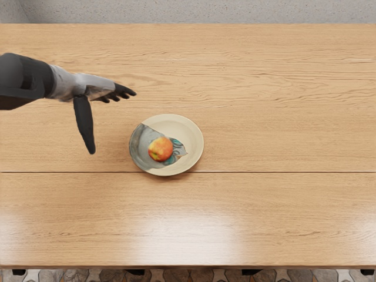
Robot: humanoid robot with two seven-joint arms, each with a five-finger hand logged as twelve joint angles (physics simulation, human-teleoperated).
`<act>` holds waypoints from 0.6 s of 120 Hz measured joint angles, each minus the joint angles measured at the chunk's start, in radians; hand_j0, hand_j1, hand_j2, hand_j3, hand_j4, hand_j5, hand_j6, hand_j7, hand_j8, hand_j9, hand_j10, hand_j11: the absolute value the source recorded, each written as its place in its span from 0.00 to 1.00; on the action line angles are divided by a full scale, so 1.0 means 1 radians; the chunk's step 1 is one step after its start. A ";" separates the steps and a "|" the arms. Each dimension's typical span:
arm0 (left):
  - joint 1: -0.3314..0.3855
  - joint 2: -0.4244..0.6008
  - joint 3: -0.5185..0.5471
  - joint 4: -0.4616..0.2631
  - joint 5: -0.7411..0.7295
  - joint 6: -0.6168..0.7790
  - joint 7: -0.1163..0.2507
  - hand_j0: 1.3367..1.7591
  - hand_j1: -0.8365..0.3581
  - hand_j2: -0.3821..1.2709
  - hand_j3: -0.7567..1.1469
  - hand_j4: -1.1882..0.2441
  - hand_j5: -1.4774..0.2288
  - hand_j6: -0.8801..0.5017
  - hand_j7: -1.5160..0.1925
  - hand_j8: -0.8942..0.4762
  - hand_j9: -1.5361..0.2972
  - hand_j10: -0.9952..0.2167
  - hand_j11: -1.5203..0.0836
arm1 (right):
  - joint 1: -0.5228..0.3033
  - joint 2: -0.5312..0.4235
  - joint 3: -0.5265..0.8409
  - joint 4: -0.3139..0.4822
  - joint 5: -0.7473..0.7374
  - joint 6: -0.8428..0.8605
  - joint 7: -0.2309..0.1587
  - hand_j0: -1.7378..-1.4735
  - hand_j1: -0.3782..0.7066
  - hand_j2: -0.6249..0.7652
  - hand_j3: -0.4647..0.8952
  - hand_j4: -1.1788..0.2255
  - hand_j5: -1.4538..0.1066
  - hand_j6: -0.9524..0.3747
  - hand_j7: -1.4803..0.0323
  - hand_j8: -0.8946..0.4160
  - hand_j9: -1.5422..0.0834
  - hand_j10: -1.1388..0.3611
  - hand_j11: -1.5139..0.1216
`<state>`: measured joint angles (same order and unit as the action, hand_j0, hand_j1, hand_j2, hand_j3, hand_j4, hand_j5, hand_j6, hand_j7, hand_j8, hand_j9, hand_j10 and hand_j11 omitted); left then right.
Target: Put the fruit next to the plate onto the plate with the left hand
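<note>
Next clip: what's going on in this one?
The left robot hand is over the wooden table, up and to the left of the plate in the head view. Its fingers are spread and it holds nothing. The red-and-yellow fruit lies on the plate, near its middle, so the placing looks done. The right arm is out of view.

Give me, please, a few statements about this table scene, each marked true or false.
1. The fruit lies on the plate. True.
2. The left hand grasps the fruit. False: it is open, holds nothing, and hovers apart from the plate, to the picture's left of it.
3. The right arm reaches over the plate. False: no right arm shows.
4. The plate stands on a wooden table. True.
</note>
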<state>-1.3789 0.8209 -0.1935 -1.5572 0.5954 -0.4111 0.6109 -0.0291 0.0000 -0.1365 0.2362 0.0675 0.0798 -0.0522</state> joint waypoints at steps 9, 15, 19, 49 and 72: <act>0.043 0.034 -0.045 0.007 -0.056 -0.050 0.000 0.76 0.98 0.23 0.40 0.82 0.86 0.63 0.88 0.64 0.83 0.81 0.94 | 0.000 0.000 0.000 0.000 0.000 0.000 0.000 0.30 0.04 0.45 0.34 0.83 0.92 0.71 0.97 0.67 0.94 0.75 0.92; 0.047 0.052 -0.068 0.021 -0.095 -0.083 0.000 0.76 0.98 0.23 0.40 0.82 0.86 0.63 0.88 0.64 0.83 0.81 0.94 | 0.000 0.000 0.000 0.000 0.000 0.000 0.000 0.30 0.04 0.45 0.34 0.83 0.92 0.71 0.97 0.67 0.94 0.75 0.92; 0.047 0.068 -0.079 0.035 -0.119 -0.104 0.000 0.76 0.99 0.23 0.40 0.82 0.86 0.63 0.88 0.64 0.83 0.81 0.94 | 0.000 0.000 0.000 0.000 0.000 0.000 0.000 0.30 0.04 0.45 0.34 0.83 0.92 0.71 0.97 0.67 0.94 0.75 0.92; 0.071 0.132 -0.110 0.114 -0.290 -0.190 0.000 0.76 0.99 0.23 0.40 0.83 0.86 0.63 0.89 0.65 0.84 0.82 0.95 | 0.000 0.000 0.000 0.000 0.000 0.000 0.000 0.30 0.04 0.45 0.34 0.83 0.92 0.71 0.97 0.67 0.94 0.75 0.92; 0.104 0.130 -0.140 0.155 -0.399 -0.199 0.000 0.76 0.99 0.23 0.40 0.83 0.86 0.63 0.89 0.65 0.84 0.82 0.95 | 0.000 0.000 0.000 0.000 0.000 0.000 0.000 0.30 0.04 0.45 0.34 0.83 0.92 0.71 0.97 0.67 0.94 0.75 0.92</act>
<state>-1.2747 0.9511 -0.3336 -1.4023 0.1966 -0.6098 0.6109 -0.0291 0.0000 -0.1365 0.2362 0.0675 0.0798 -0.0522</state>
